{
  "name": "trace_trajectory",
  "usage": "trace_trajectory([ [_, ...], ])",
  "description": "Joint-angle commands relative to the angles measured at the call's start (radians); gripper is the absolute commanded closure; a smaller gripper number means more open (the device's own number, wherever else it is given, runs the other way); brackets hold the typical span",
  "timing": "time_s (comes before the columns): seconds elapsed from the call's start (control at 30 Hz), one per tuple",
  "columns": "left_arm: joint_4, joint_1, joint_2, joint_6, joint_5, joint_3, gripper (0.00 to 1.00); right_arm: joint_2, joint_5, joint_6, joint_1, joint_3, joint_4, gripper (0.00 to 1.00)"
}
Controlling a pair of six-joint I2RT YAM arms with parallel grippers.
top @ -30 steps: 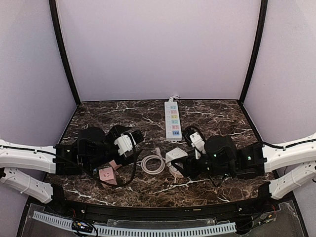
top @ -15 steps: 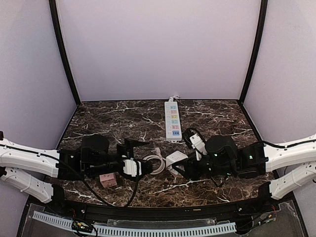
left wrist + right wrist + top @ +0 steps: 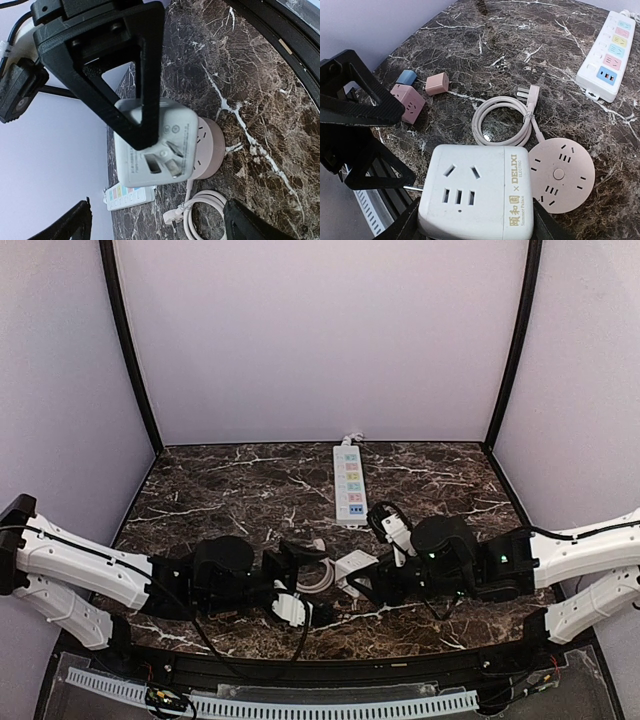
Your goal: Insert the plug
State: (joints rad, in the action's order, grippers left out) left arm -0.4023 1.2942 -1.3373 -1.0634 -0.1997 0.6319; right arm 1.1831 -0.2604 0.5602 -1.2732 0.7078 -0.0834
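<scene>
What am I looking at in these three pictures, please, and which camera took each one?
Two robot arms are bolted at the table's near edge. One picture looks down from above; the other two come from cameras on each wrist. The right claw grips a white cube socket, prongs showing in the left wrist view. The left claw is open and empty. On the table lie a white power strip, a round pink socket with coiled cord, small pink adapters and a blue one.

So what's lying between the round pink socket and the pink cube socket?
A coiled pale cable lies between the round pink socket and the pink cube socket; the right wrist view shows it.
</scene>
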Motion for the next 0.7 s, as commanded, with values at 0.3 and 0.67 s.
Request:
trace_trajectory([
  [0.3,-0.08,0.005,-0.12,-0.038,-0.004,0.089,0.09,0.057,0.046,0.024,0.008,0.056,0.059,0.54],
  [0.67,-0.115,0.005,-0.168,0.008,-0.005,0.113,0.1,0.061,0.051,0.042,0.008,0.066,0.079,0.55],
])
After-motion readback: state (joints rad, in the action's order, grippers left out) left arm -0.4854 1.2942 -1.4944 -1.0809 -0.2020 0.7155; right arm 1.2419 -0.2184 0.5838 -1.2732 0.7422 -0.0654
